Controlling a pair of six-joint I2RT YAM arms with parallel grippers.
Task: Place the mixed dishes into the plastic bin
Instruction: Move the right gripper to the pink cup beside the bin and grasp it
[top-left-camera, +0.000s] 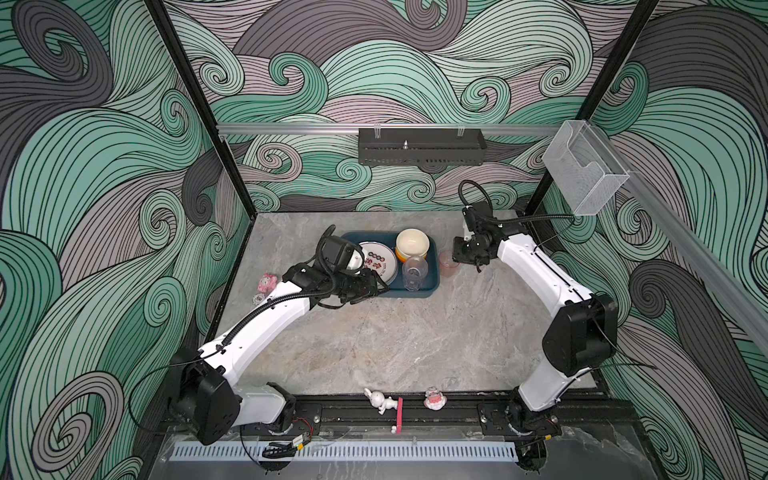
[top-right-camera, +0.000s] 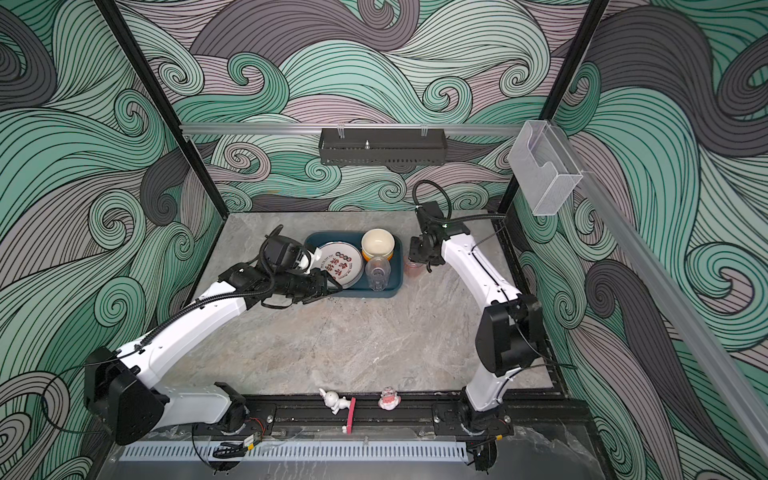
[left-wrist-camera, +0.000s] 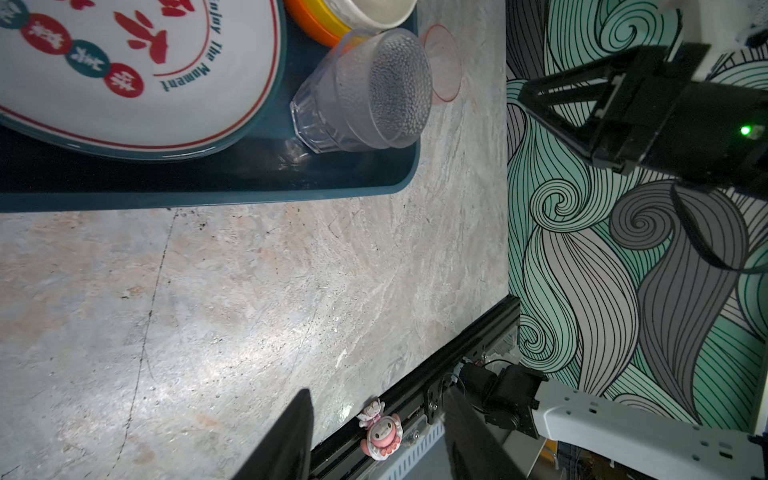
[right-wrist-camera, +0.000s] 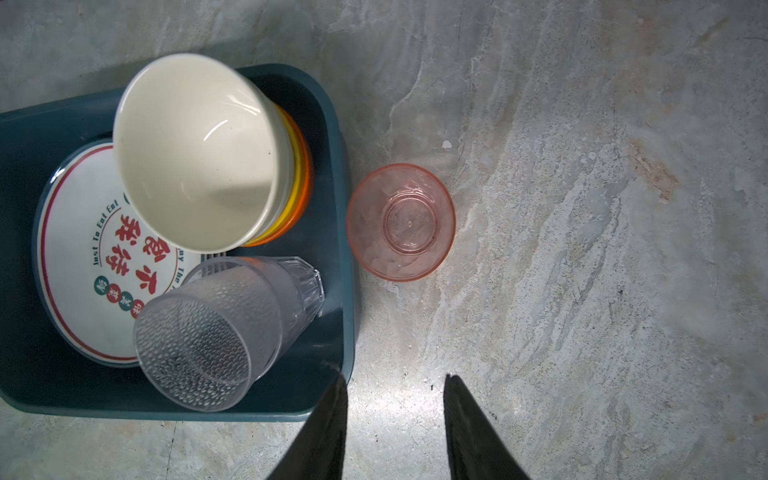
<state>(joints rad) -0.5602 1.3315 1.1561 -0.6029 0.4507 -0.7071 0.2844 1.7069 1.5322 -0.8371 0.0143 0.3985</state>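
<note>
- Dark teal-blue shallow rectangular plastic bin (top-left-camera: 432, 272) sits toward the back of the grey marble-look tabletop (top-left-camera: 395, 345), about mid-width. Most of the dishes are inside it.
- Round white plate with red characters and a red ring (top-left-camera: 380, 259) lies flat in the bin's left half. It also shows from my right wrist (right-wrist-camera: 83, 249).
- My left pincer (left-wrist-camera: 376, 392): fingers apart, nothing between them, holding nothing. In both top views it hangs well up over the bin's near-left edge, by the plate's rim.
- My right pincer (right-wrist-camera: 395, 378): fingers parted, gripping nothing. It hangs above bare table just outside the bin's right wall.
- Stack of small bowls in the bin's back-right corner: cream bowl (top-left-camera: 411, 243) on top, with yellow and orange rims (right-wrist-camera: 305, 187) showing under it.
- Clear dimpled glass (top-left-camera: 414, 272) stands mouth up in the bin's front-right corner, in front of the bowls. Can't tell if it touches the plate.
- Small pinkish see-through glass (right-wrist-camera: 401, 222) stands upright, mouth up, on the table just beside the bin's right wall, outside it. It is near my right pincer but apart from the fingertips.
- Small figurines: a pink one (top-left-camera: 267, 282) at the table's left edge, and a white rabbit (top-left-camera: 380, 401) and a pink-and-white one (top-left-camera: 435, 400) on the black front rail (top-left-camera: 457, 411).
</note>
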